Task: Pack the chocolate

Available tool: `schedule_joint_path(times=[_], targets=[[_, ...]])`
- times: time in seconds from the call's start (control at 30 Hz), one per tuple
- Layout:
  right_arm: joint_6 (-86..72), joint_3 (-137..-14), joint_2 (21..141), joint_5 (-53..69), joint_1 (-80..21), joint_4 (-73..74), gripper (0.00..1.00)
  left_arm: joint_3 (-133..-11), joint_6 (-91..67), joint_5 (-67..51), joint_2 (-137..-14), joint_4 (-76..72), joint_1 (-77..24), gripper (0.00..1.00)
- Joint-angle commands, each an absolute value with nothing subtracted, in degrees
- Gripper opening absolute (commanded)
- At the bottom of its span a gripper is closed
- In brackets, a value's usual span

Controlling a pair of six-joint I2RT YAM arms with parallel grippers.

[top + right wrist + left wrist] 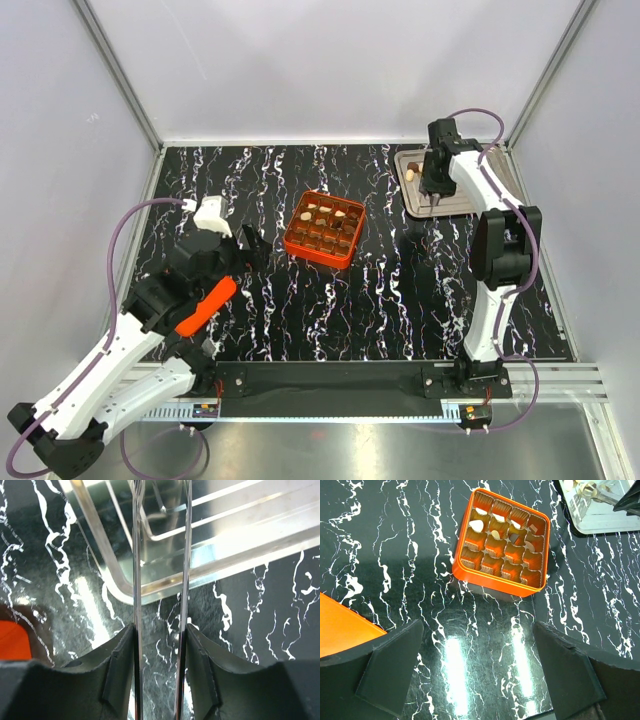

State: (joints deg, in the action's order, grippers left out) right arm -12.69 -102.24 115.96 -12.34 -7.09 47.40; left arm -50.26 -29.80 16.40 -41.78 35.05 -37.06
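Seen from above, your black marbled table (400, 290) held an orange grid box (316, 256) near its middle and a silver tray (462, 203) at the far right. The chocolate (478, 525) was mostly in the box: several cream pieces sat in the far rows of cells. In the nearer rows, dark pieces could not be told from the brown liners. A few more pale pieces lay at the far left end of the tray, small and blurred from overhead and cut off by the frame edge in the left wrist view. Your left gripper (476, 640) hung above bare table just short of the box, its fingers spread wide with nothing between them. Your right gripper (160, 630) was over the near edge of the tray, its fingers pressed against the two thin blades of a pair of tweezers (137, 580). The blades ran side by side with a narrow gap between them. Their tips left the top of the right wrist view and were too small to see from overhead, so you could not tell whether they pinched anything.
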Motion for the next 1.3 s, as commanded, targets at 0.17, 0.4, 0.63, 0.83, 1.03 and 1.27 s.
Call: schedule_joint_path(times=[0.17, 0.4, 0.63, 0.83, 1.03, 1.27], targets=[[-12.0, -105.8, 118.0, -9.8, -4.7, 43.2, 0.49, -51.2, -29.3, 17.1, -42.9, 32.3, -37.1, 0.99], [-12.2, -106.0, 118.4, -7.9, -3.7, 42.6, 0.47, -51.2, -29.3, 17.2, -43.2, 32.1, -37.1, 0.99], [-12.4, -105.7, 118.7, -6.9, -3.3, 42.3, 0.45, -51.2, -29.4, 17.2, -43.8, 32.0, -37.1, 0.99], [-12.0, -105.5, 117.5, -5.9, -3.2, 42.3, 0.41, -51.4, -29.4, 17.1, -43.9, 31.9, -37.1, 0.99], [-12.0, -104.7, 114.2, -6.6, -3.2, 43.1, 0.39, -51.2, -29.6, 16.7, -43.2, 32.1, -37.1, 0.99], [-12.3, -102.1, 109.1, -5.7, -3.2, 45.0, 0.39, -50.8, -29.9, 16.0, -42.5, 31.8, -37.1, 0.99]])
